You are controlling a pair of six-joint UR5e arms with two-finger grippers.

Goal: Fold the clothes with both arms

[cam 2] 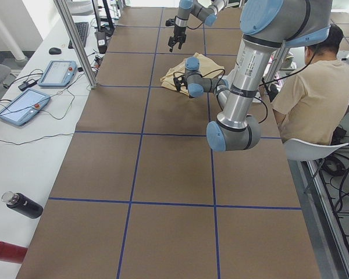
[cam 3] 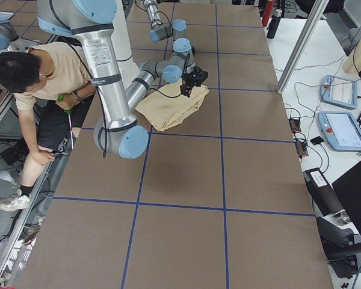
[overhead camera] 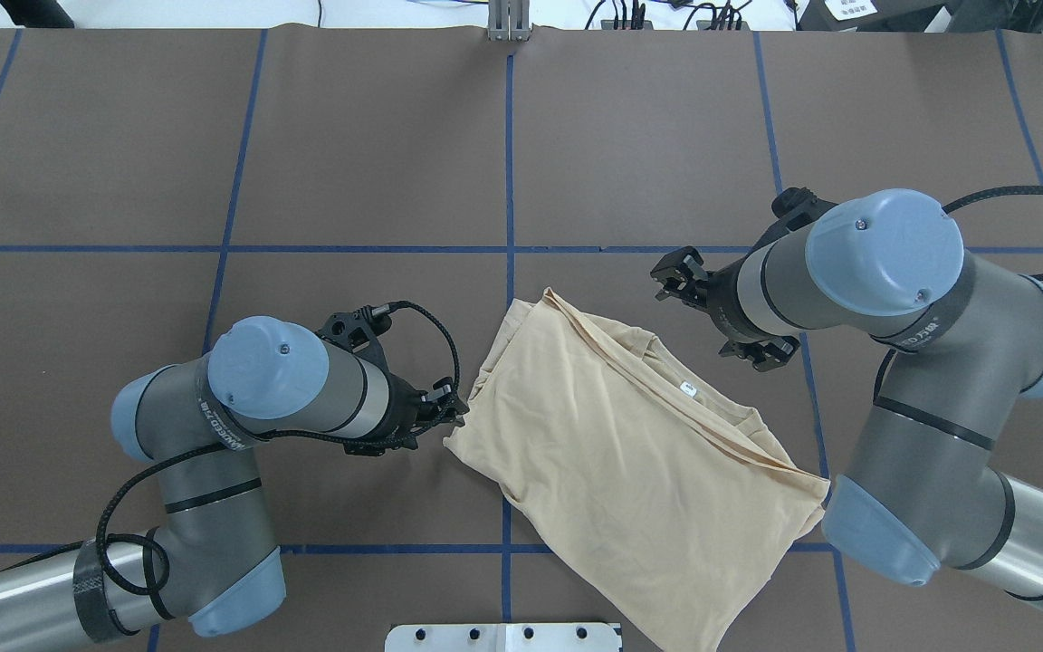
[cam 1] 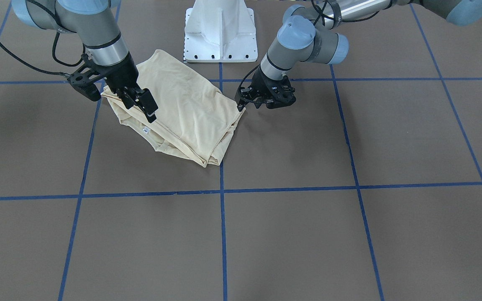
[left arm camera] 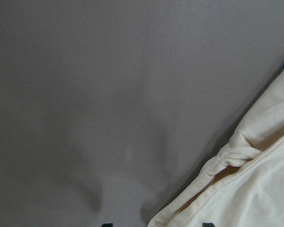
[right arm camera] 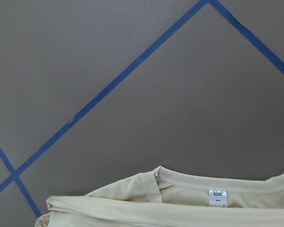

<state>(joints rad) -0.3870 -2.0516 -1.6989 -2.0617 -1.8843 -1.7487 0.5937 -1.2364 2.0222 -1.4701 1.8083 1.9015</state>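
The pale cream-yellow shirt (overhead camera: 630, 453) lies folded into a slanted rectangle near the robot's base; it also shows in the front view (cam 1: 191, 113). Its print is hidden. Its white neck label (overhead camera: 689, 389) faces up by the collar and shows in the right wrist view (right arm camera: 217, 197). My left gripper (overhead camera: 454, 415) is open and low at the shirt's left corner (left arm camera: 255, 189); the hem lies between its fingertips. My right gripper (cam 1: 140, 102) looks open and empty, hovering by the collar edge.
The white pedestal base (cam 1: 221, 33) stands just behind the shirt. Blue tape lines (cam 1: 222, 234) divide the brown table cover. A seated person (cam 2: 308, 99) is beside the table. Tablets (cam 2: 58, 72) and a black bottle (cam 2: 23, 204) lie on a side bench.
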